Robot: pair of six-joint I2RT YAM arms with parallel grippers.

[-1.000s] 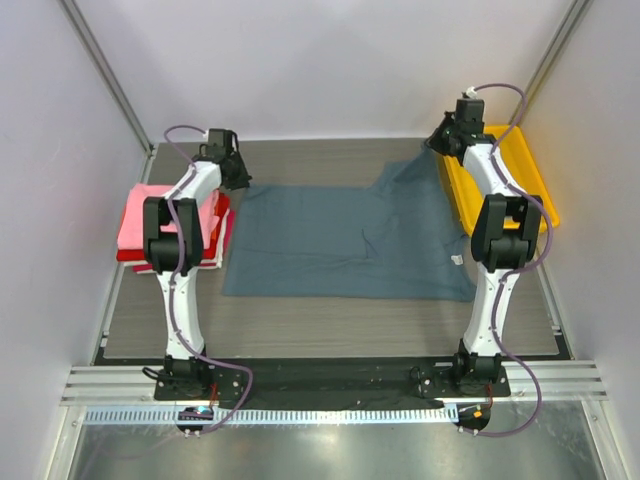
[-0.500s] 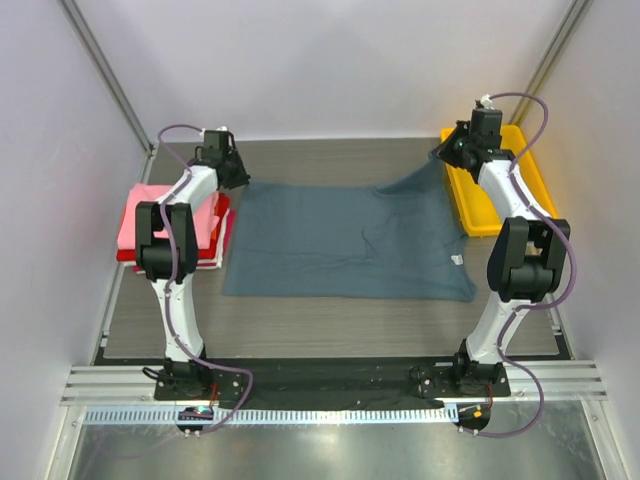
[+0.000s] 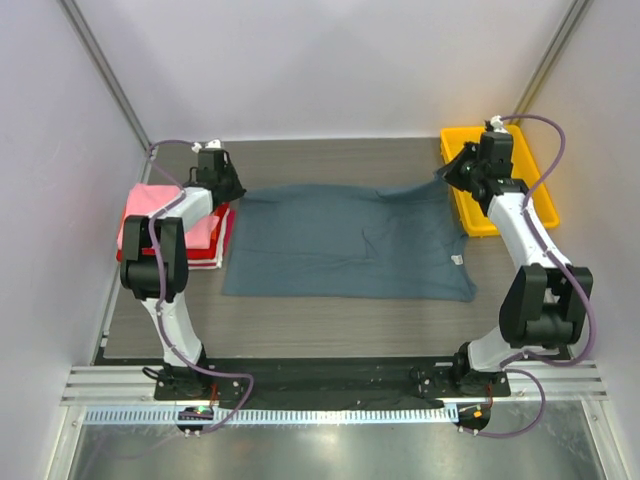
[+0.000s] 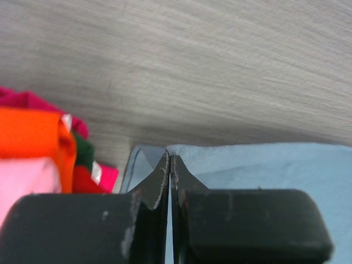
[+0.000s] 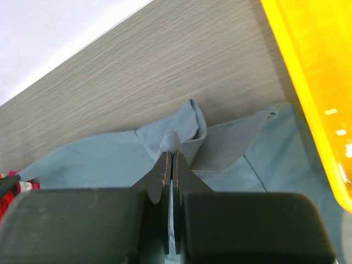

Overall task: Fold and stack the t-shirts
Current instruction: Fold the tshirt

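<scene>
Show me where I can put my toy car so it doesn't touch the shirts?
The widest bare table is the strip between the blue-grey t-shirt and the arm bases. A narrower strip runs between the shirt and the back wall. The left is crowded by the folded stack, the right by the yellow tray.

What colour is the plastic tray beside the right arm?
Bright yellow plastic tray; clearest in the right wrist view.

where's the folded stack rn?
Top view: the stack lies at the left edge of the table, right beside the far-left corner of the blue tee, with a pink one on top.
</scene>
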